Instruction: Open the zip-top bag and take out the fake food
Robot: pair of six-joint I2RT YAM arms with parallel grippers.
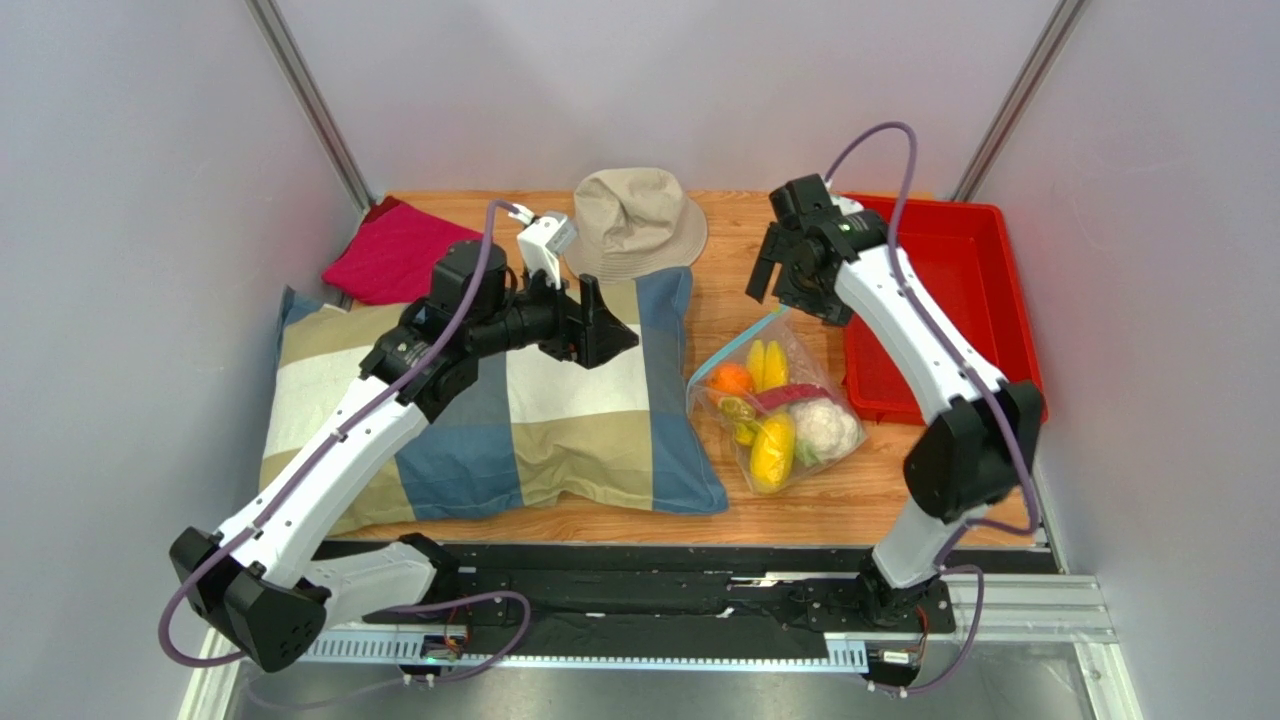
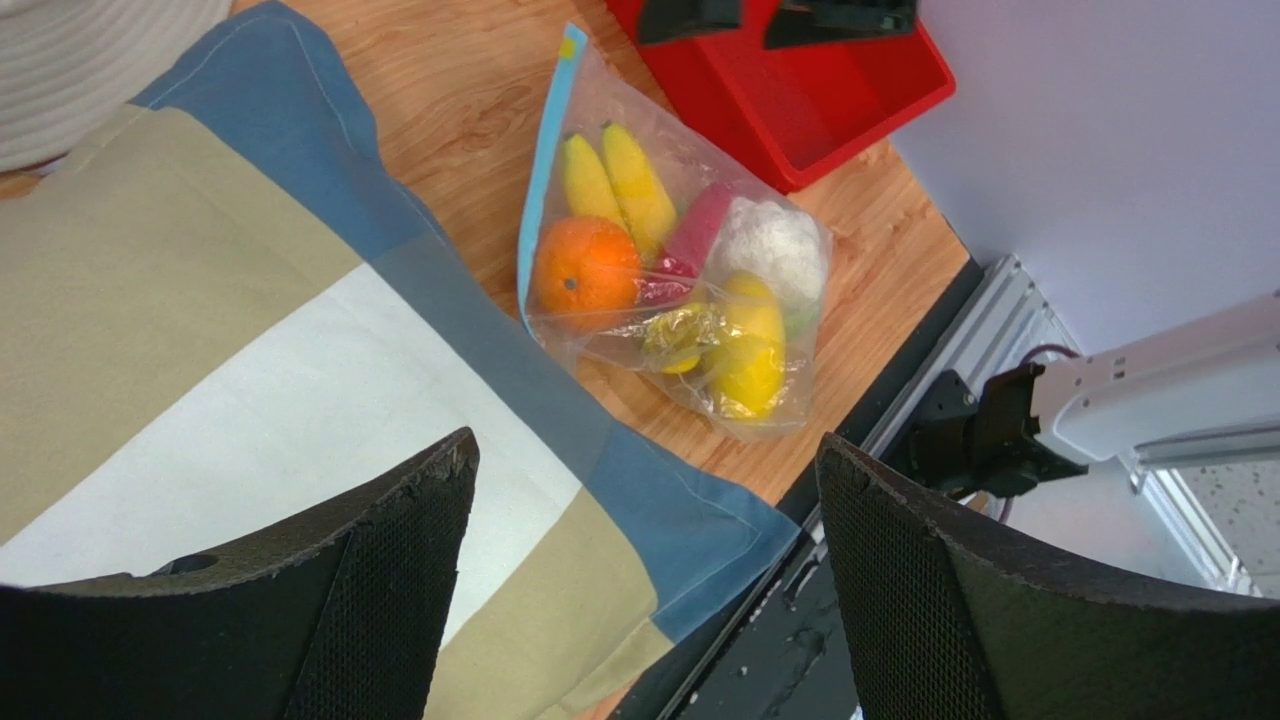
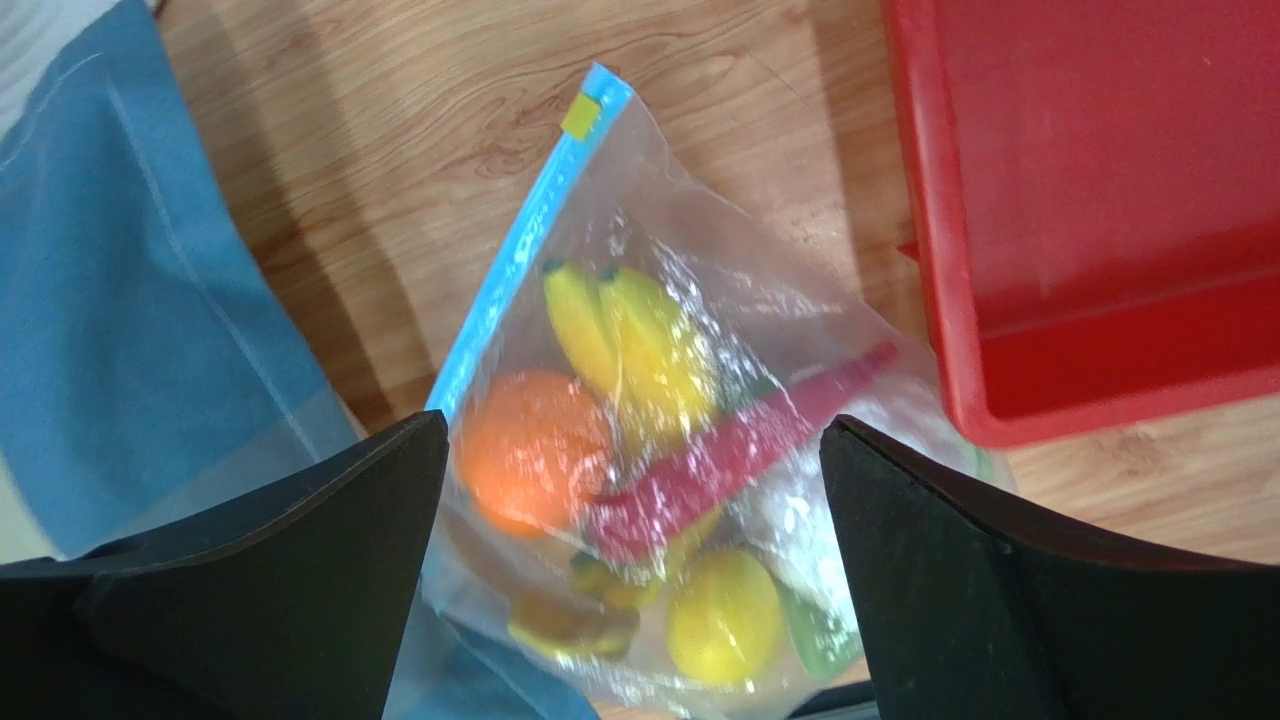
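Bag (image 1: 774, 405) lies flat on the counter (image 1: 834, 510), between the pillow (image 1: 571, 435) and the red tray (image 1: 932, 255), with the fake food (image 1: 769, 443) inside; the blue zip strip (image 3: 519, 248) looks shut to me. Right tool (image 1: 778, 293) hangs above the far end of the bag, jaws spread wide and empty, I think to take the strip. Left tool (image 1: 613, 318) hovers over the pillow, also wide apart and empty, facing the bag, probably to hold the other lip. The strip is on the pillow side, so the mouth points toward the left arm. Its long axis runs slanted, from the far end under the right tool to the near end just beside the pillow
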